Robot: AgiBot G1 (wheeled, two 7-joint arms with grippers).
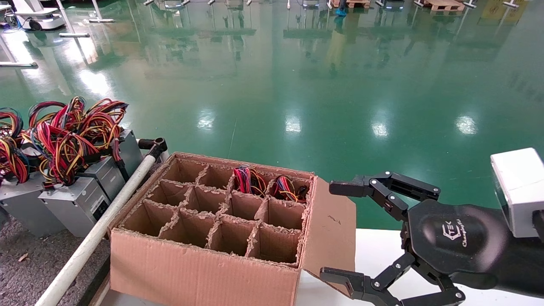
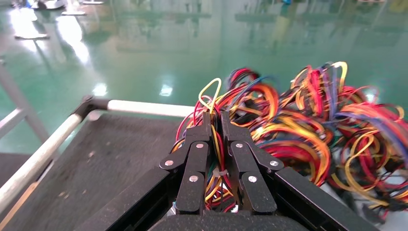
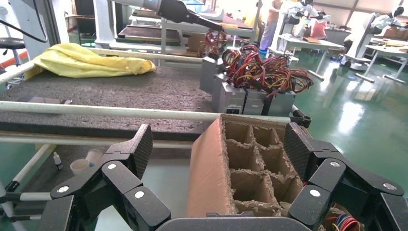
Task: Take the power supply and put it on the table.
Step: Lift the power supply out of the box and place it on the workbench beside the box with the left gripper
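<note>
Inside the carton (image 1: 204, 255), two far cells hold power supplies (image 1: 250, 180); right tool (image 1: 340, 231) released.

Power supplies (image 1: 76, 199) on table (image 1: 25, 272) left of carton (image 1: 204, 255); 2 more in carton's far cells; right gripper (image 1: 335, 231) right of it.

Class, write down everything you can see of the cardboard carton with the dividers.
The carton is an open-topped box of brown corrugated cardboard, standing upright on the white tabletop beside the white tube rail. Ragged cardboard dividers split it into twelve cells. Two far cells hold coloured wire bundles; the others look empty. One flap hangs open on the side facing the right hand, which is open and not touching it.
</note>
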